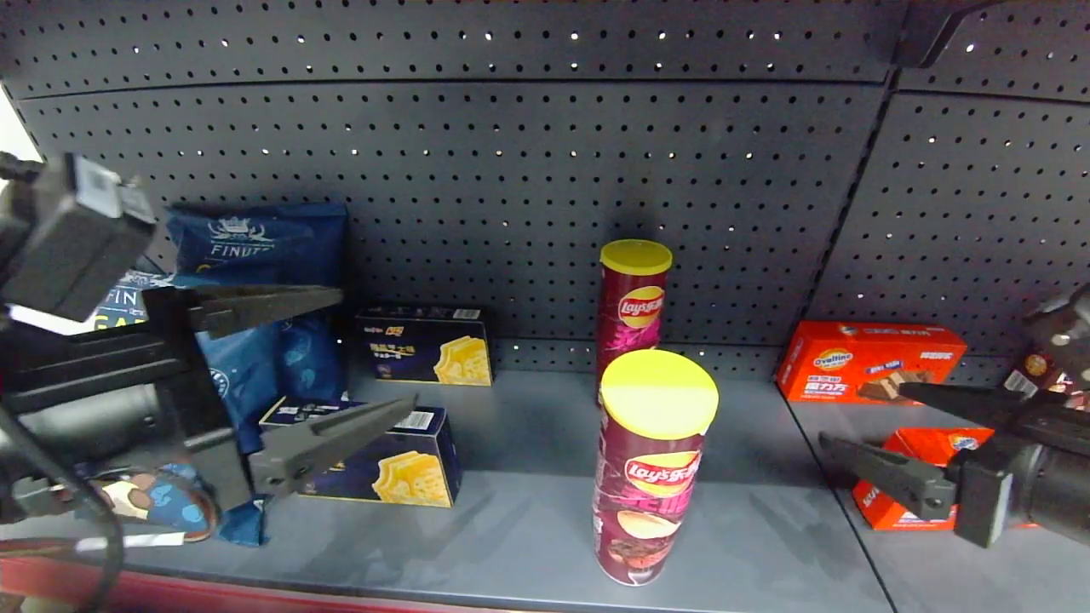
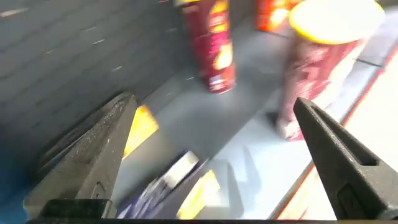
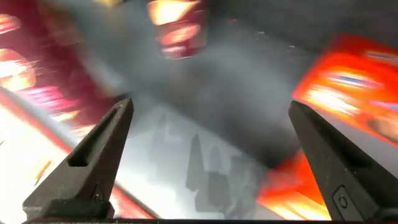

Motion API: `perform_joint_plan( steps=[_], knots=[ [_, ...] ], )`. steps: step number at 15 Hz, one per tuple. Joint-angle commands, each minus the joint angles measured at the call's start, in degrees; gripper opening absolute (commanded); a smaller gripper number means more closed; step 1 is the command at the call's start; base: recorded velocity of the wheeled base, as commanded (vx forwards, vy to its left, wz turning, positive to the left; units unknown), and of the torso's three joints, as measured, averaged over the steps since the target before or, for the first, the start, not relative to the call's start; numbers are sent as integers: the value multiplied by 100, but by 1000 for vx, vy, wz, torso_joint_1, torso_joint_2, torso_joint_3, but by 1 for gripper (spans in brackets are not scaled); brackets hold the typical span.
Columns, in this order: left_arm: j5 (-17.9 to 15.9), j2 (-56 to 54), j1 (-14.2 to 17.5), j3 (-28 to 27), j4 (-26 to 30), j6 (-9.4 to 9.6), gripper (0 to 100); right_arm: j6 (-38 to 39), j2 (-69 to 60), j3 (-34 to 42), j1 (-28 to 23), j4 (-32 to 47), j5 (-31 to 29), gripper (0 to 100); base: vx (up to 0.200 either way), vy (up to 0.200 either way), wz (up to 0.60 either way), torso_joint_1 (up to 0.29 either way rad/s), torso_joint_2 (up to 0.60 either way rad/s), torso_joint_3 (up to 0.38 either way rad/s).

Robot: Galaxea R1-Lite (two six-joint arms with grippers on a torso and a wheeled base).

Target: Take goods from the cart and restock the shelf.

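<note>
A: Well, how do the grippers stand?

B: Both wide open, both holding nothing. The left gripper (image 1: 375, 349) hangs over the shelf's (image 1: 528, 519) left part, its jaws spread in front of two blue boxes (image 1: 400, 468). The right gripper (image 1: 862, 415) is at the right end, spread before two orange boxes (image 1: 869, 362).

A: And the goods?

B: Two cans stand upright mid-shelf, between the grippers. The front can (image 1: 654, 464) is near the shelf edge, and the rear can (image 1: 634, 298) is behind it against the pegboard (image 1: 511, 170). Both have yellow lids. Neither gripper touches them.

A: Anything else?

B: Blue bags (image 1: 264, 247) lean at the back left, behind the left arm.

A: Do the wrist views agree?

B: The left one does: spread fingers (image 2: 99, 155), with both cans beyond them. The right one is smeared, showing an orange box (image 3: 354, 87) and a red shape (image 3: 177, 28) that is probably a can.
</note>
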Motion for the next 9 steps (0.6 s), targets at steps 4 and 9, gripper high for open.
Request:
perform_joint_plan(
  steps=[4,9],
  knots=[
    [473,-2224,1329,1141,14,-409,100,-395,-1745,731,-1793,23,58,100,0,0,0,0,0,0],
    [1598,-4315,1355,2117,1464,-550,100,-193,-3467,2506,-2136,75,-672,100,0,0,0,0,0,0]
  ],
)
